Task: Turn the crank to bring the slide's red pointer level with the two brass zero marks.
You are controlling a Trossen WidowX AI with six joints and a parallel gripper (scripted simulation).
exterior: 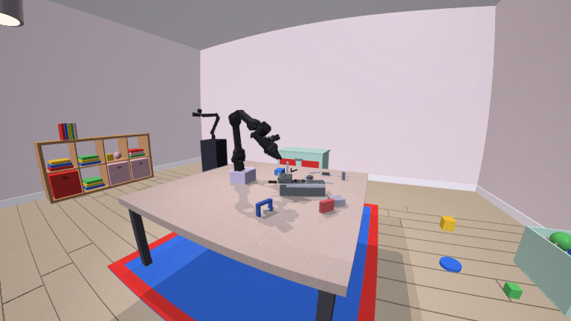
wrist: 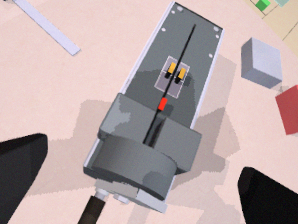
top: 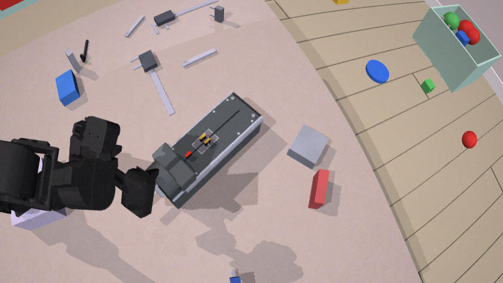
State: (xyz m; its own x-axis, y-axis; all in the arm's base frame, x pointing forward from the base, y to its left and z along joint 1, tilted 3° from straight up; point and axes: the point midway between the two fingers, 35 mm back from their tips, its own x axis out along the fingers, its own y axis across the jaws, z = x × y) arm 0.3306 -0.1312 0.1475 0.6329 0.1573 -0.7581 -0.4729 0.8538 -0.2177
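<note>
The slide machine (top: 224, 109) (exterior: 302, 189) (wrist: 150, 62) stands on the table. Its red pointer (top: 188, 154) (wrist: 163, 104) sits in the slot between the grey housing (top: 173, 168) (wrist: 135, 160) and the two brass marks (top: 202, 137) (wrist: 181, 75). It is not level with them; a gap of deck shows between. The crank handle (exterior: 272, 182) (wrist: 91, 211), dark with a pale collar, sticks out from the housing end; the arm hides it in the top view. My gripper (top: 137, 160) (exterior: 281, 157) (wrist: 145, 161) is open and empty, raised above the handle end, not touching it.
A grey block (top: 308, 145) (wrist: 261, 62) and a red block (top: 319, 188) (exterior: 326, 206) stand beside the machine. A blue block (top: 67, 87), grey bars (top: 162, 92) and a black hook (top: 84, 52) lie on its other side. A blue arch (exterior: 262, 203) stands nearer the exterior camera.
</note>
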